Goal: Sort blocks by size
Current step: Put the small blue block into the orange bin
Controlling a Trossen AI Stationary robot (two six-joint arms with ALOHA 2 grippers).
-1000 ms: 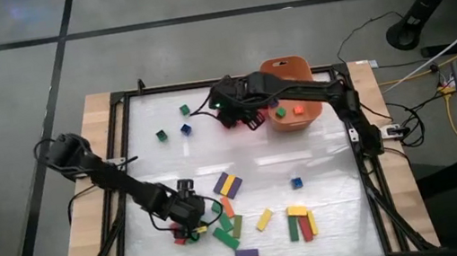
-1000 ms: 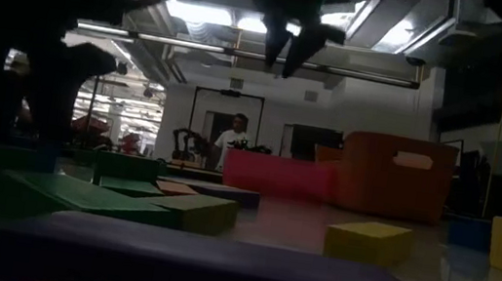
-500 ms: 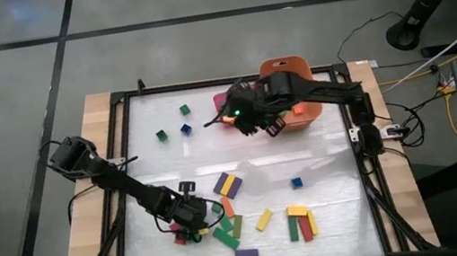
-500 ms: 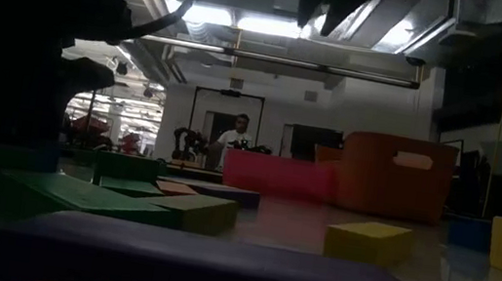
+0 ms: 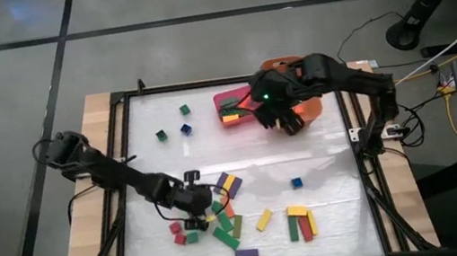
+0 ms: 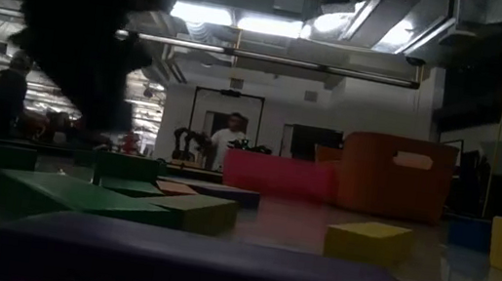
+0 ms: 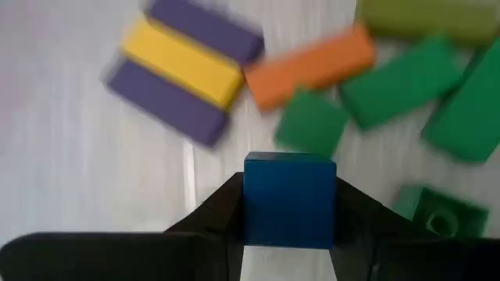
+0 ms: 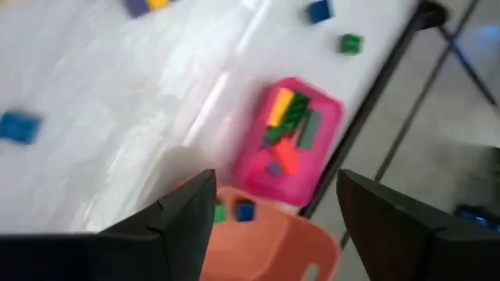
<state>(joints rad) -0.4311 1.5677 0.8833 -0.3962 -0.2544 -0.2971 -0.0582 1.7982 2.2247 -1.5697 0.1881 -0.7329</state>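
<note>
Near edge: left gripper (image 7: 289, 226) clamped on a blue cube (image 7: 289, 199), just above the cluster of blocks (image 5: 234, 222) — green, orange, purple-yellow bars. Farther back: right gripper (image 8: 269, 222) spread wide, empty, over the orange tub (image 5: 297, 99) beside the pink tray (image 5: 234, 106).

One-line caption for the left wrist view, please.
Left gripper clamps a blue cube above scattered green, orange, purple and yellow blocks on the white table.
</note>
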